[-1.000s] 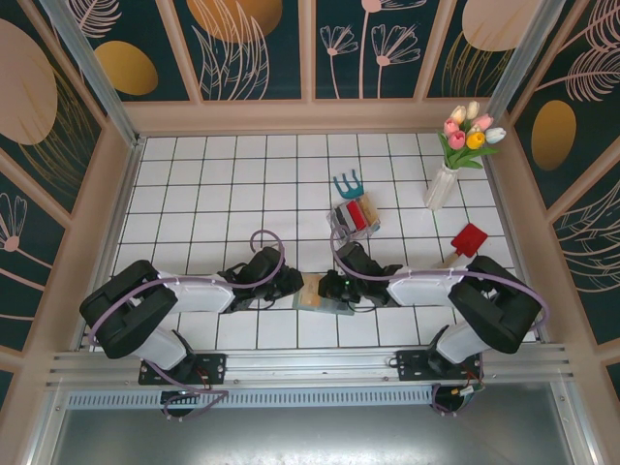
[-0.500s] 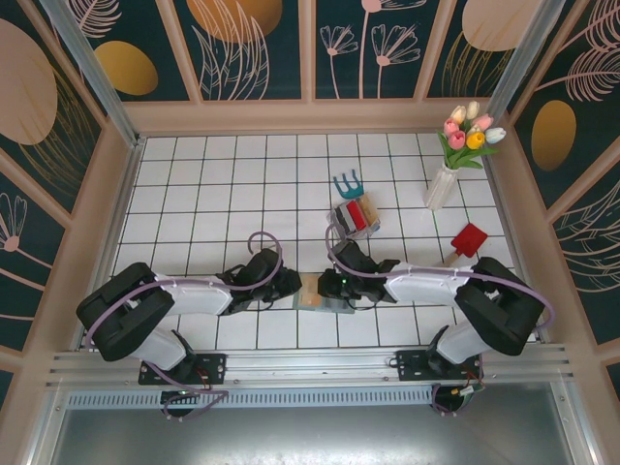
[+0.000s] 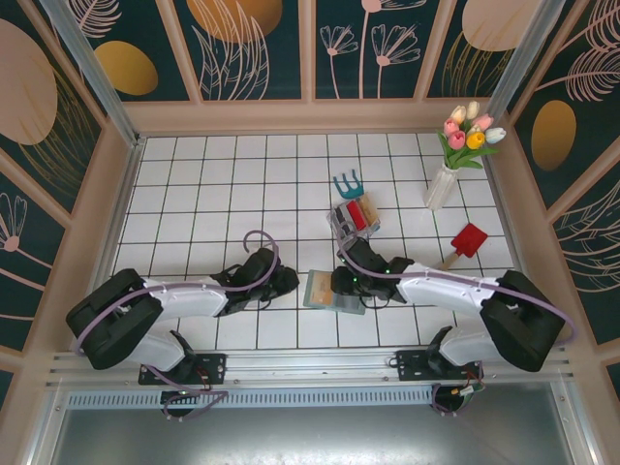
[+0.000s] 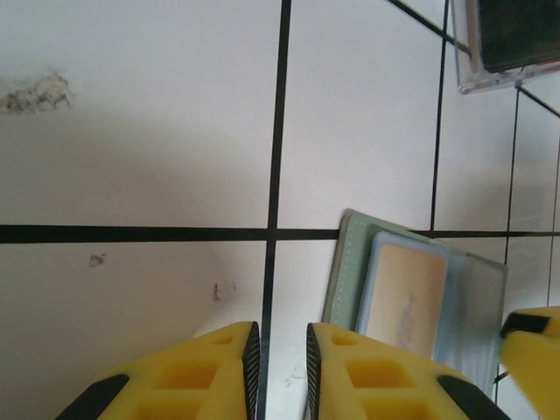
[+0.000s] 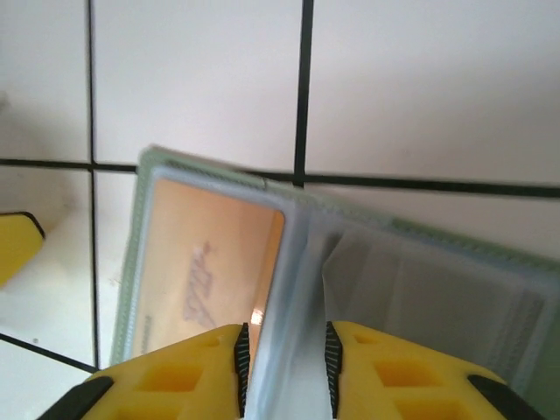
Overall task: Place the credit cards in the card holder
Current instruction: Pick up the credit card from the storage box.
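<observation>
The card holder lies open on the white tiles near the front middle, a sage-green wallet with clear sleeves inside. A yellow-orange credit card sits in its left sleeve, also seen in the left wrist view as the card and in the right wrist view as the card. My right gripper hovers over the wallet's fold; in its own view the right gripper is open, with a loose clear sleeve rising between the pads. My left gripper stands just left of the wallet edge, jaws narrowly parted over bare tile.
A clear rack of upright cards stands behind the wallet, its corner in the left wrist view. Farther back are a teal rake, a vase of tulips and a red trowel. Wooden walls fence the tiles.
The right gripper's jaws have parted and it has shifted slightly right and back. The wallet now lies a little farther right and more spread. The left gripper has barely moved.
</observation>
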